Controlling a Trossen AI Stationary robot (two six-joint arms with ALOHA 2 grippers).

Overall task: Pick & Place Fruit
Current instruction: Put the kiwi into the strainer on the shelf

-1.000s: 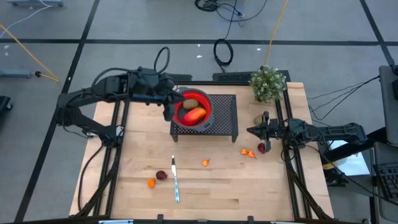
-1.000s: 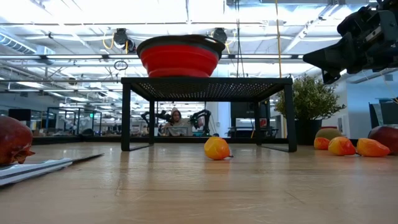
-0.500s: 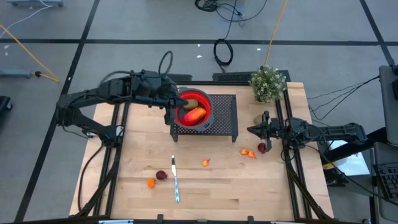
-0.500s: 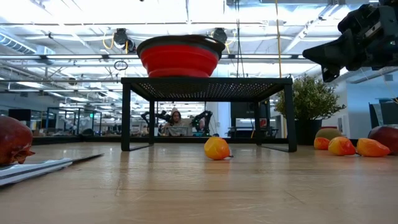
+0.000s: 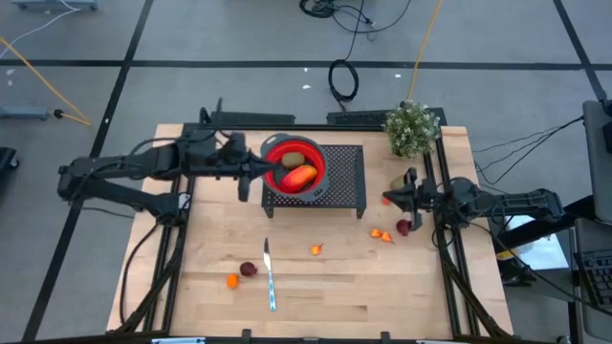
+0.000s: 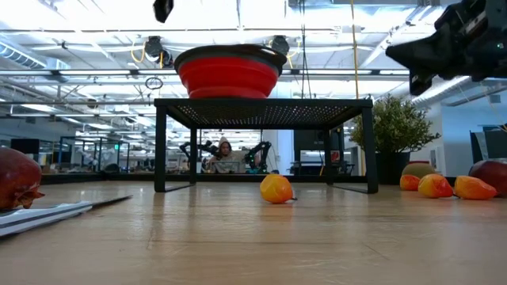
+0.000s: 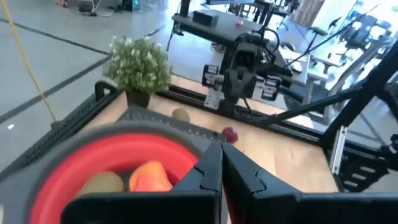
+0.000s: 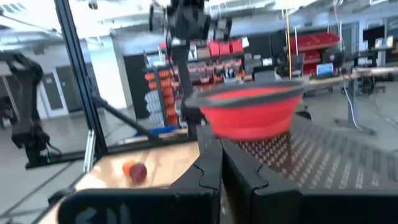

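While both pincers were pressed together, left pincer (image 5: pixel 271 170) sat at bowl (image 5: pixel 316 159) rim, right pincer (image 5: pixel 386 199) hovered over tabletop (image 5: pixel 335 287), two fruits (image 5: pixel 299 176) lay in bowl.

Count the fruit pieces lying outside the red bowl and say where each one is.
8 visible: an orange one and a dark red one left of the knife, one mid-table, three small orange, one dark red, one greenish by the plant. Others may be hidden.

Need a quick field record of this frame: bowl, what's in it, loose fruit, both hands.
bowl: red bowl on black mesh stand
in bowl: red-orange oval fruit, kiwi-like fruit
loose on table: small orange fruit; dark red fruit
knife: knife flat on table, front centre
left hand: shut, empty, at bowl's left rim
right hand: shut, empty, right of stand
plant: potted plant, back right corner
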